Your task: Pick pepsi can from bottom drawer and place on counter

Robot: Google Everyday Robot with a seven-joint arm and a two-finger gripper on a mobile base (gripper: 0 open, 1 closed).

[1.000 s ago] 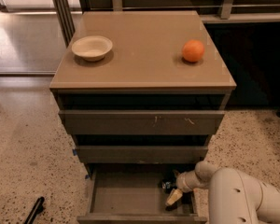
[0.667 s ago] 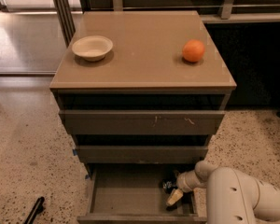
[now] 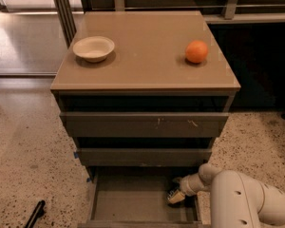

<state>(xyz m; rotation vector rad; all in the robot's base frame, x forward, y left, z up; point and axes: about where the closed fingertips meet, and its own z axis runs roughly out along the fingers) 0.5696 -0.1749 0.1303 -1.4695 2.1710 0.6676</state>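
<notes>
Care should be taken that the gripper point(image 3: 176, 196), sunk in the bottom drawer point(image 3: 133, 201) at lower right, is centred on the pepsi can point(image 3: 174, 181), dimly seen just beside it. Whether anything is gripped cannot be told.

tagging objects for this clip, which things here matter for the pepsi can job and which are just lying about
Job: gripper, low at the right of the open bottom drawer; pepsi can, likely the dark shape beside it; counter.
Lying about: cream bowl; orange, both on the counter.
</notes>
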